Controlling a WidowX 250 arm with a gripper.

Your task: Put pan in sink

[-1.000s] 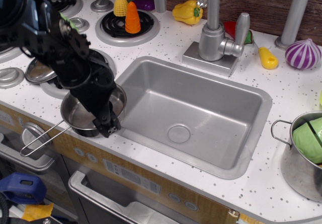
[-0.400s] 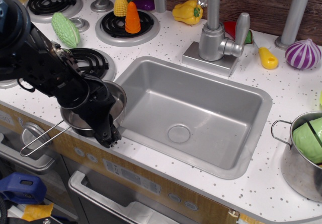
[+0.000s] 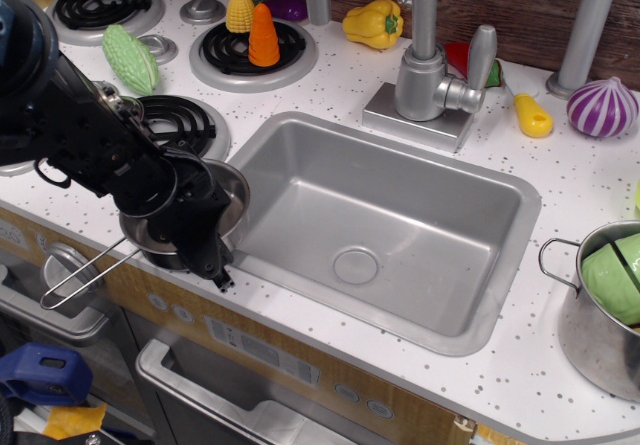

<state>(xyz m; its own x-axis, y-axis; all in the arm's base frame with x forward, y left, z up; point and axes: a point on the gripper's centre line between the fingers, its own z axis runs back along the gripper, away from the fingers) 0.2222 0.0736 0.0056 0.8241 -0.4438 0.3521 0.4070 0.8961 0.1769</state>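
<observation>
The black arm covers most of the pan (image 3: 165, 237), and whether the gripper (image 3: 212, 263) is clenched or released cannot be told. The arm reaches in from the left edge, angled down over the pan's right rim. The pan sits at the counter's front edge, just left of the sink (image 3: 400, 215), its wire handle (image 3: 75, 275) overhanging the front.

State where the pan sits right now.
The pan sits on the counter's front edge, just left of the sink, partly under the gripper.
</observation>
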